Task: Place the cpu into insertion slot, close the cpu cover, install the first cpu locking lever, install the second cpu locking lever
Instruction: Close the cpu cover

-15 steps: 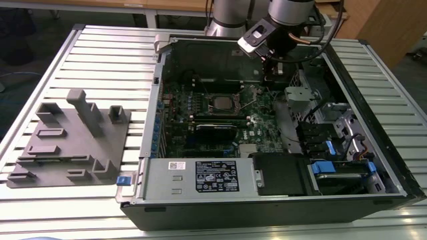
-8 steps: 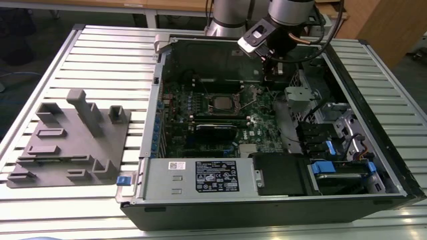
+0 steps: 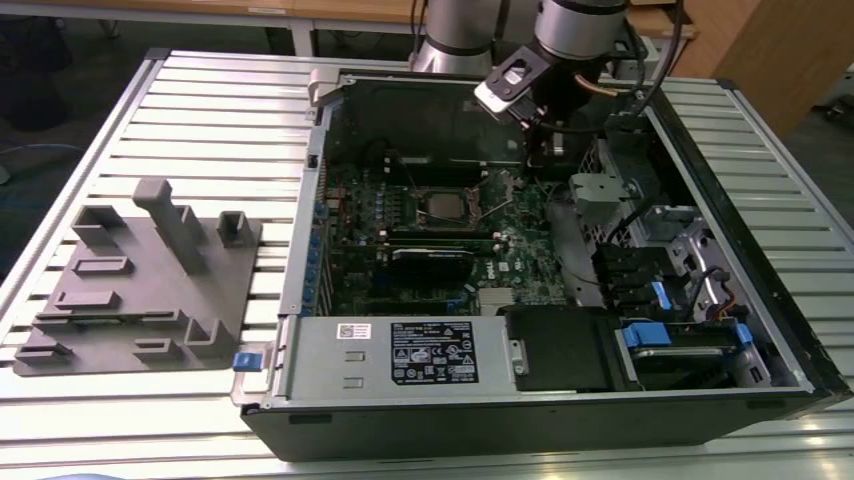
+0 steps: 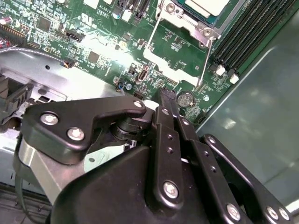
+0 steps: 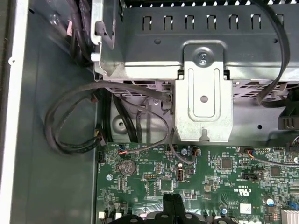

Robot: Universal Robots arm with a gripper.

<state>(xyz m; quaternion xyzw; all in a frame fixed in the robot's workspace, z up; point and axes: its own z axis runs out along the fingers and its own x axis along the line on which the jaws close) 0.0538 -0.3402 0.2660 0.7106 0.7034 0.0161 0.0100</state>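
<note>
Gripper (image 4: 164,95), pressed together, hangs over green board (image 4: 93,28) inside computer case (image 3: 534,425) on slatted table (image 3: 200,110).

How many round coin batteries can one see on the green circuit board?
1. The coin battery sits on the green circuit board, near the board's edge, beside the grey case panel. Others may be hidden under cables or under the arm.

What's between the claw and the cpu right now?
In the second wrist view, green circuit board with small components lies between the shut claw and the cpu; a thin metal lever runs alongside, a coin cell by the tips.
</note>
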